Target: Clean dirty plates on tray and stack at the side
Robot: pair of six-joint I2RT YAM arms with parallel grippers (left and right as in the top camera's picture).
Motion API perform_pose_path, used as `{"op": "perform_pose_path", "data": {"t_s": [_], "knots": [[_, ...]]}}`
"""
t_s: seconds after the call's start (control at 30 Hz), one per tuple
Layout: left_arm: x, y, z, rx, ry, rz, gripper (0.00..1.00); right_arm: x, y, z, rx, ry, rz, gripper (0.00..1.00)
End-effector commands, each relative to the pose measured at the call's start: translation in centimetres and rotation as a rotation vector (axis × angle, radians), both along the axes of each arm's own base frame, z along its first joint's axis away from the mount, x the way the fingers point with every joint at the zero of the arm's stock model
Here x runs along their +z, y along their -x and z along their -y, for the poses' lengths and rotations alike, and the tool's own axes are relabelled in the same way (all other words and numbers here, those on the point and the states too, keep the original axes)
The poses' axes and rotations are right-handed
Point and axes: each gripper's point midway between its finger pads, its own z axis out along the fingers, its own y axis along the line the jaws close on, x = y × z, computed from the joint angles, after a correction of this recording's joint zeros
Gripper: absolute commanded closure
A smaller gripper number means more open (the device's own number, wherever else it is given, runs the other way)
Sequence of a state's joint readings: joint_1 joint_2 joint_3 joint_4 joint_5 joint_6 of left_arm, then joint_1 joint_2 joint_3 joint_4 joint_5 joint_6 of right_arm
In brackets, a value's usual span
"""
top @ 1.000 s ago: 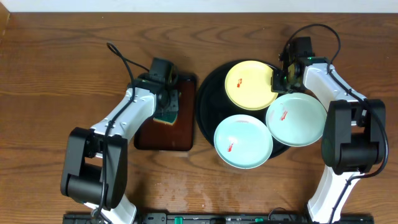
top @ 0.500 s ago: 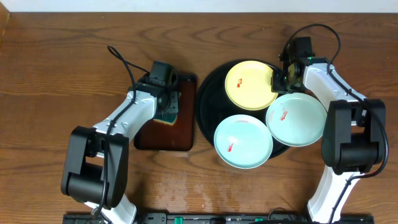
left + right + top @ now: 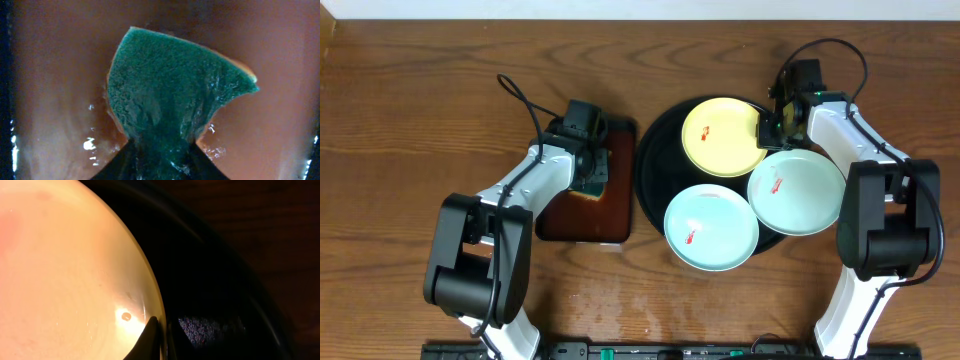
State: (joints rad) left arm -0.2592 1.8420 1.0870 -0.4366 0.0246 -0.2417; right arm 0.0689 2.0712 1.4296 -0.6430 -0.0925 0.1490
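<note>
Three plates lie on the round black tray (image 3: 655, 150): a pale yellow plate (image 3: 720, 137) at the back and two mint-white plates (image 3: 710, 227) (image 3: 798, 192) in front, each with a small red smear. My right gripper (image 3: 766, 127) is shut on the yellow plate's right rim; in the right wrist view its fingers (image 3: 150, 335) pinch that rim (image 3: 75, 270) over the tray (image 3: 215, 280). My left gripper (image 3: 588, 170) is shut on the blue-green sponge (image 3: 170, 95), which is squeezed between the fingers just above the brown tray.
A smaller dark-brown rectangular tray (image 3: 585, 215) lies left of the black tray, under the sponge, and shows wet specks in the left wrist view (image 3: 60, 100). Brown wood-grain tabletop (image 3: 410, 120) surrounds both trays. Arm bases stand at the front edge.
My left arm has lowered slightly at the sponge. The right arm and the plates have not moved.
</note>
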Motion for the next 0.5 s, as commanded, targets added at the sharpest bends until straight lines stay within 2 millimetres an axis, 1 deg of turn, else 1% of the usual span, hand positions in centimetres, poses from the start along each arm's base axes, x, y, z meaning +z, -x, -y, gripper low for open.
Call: {"op": "perform_pose_path", "data": {"t_s": [0.0,0.03,0.13,0.2,0.27,0.37,0.43,0.47], "knots": [[-1.6,0.7,-0.3,0.007,-0.018,-0.048,0.88,-0.4,0.2,0.1,0.008,0.019,-0.009,0.94],[-1.4,0.6,-0.3,0.008,-0.017,-0.044,0.92,-0.4,0.3,0.1,0.008,0.019,-0.01,0.94],[-0.6,0.2,-0.2,0.008,-0.011,-0.021,0.93,-0.4,0.2,0.1,0.008,0.019,-0.01,0.94],[0.4,-0.1,-0.1,0.009,-0.004,0.007,0.93,-0.4,0.2,0.1,0.008,0.019,-0.007,0.94],[1.8,-0.5,-0.1,0.01,0.002,0.043,0.93,-0.4,0.2,0.1,0.008,0.019,-0.007,0.94],[4.3,-1.0,0.0,0.011,0.02,0.109,0.93,-0.4,0.2,0.1,0.008,0.019,-0.009,0.94],[6.4,-1.2,0.1,0.011,0.035,0.163,0.93,-0.4,0.2,0.1,0.008,0.019,-0.01,0.94],[6.9,-1.3,0.1,0.011,0.038,0.176,0.93,-0.4,0.3,0.1,0.008,0.019,-0.01,0.94]]}}
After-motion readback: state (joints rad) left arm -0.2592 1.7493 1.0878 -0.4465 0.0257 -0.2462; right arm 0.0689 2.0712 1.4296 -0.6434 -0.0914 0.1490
